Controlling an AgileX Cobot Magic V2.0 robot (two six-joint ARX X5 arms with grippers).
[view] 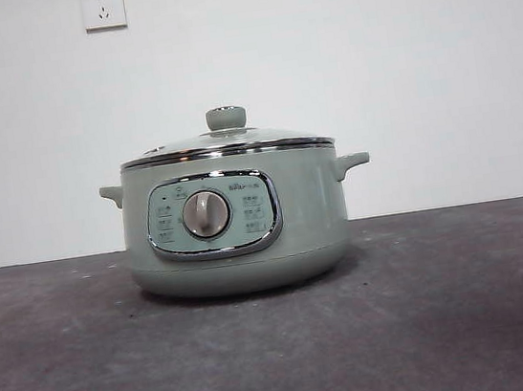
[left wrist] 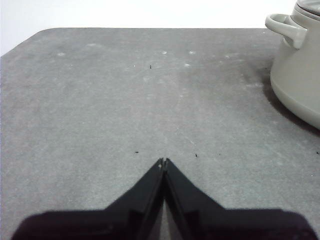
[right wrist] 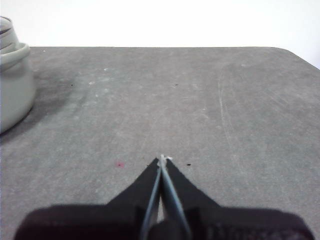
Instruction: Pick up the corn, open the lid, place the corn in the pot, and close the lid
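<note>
Corn: not visible in any view. Pot (view: pixel 237 228) sits mid-table, lid (view: pixel 227 142) seated on its rim, so closed. Left gripper (left wrist: pixel 164 161) and right gripper (right wrist: pixel 163 159) both clenched empty, hovering well apart from pot — apparently parked.

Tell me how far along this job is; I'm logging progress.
No corn shows in any view. The lid sits closed on the pot. Left gripper and right gripper are shut, empty, over bare table. Either finished or not begun.
</note>
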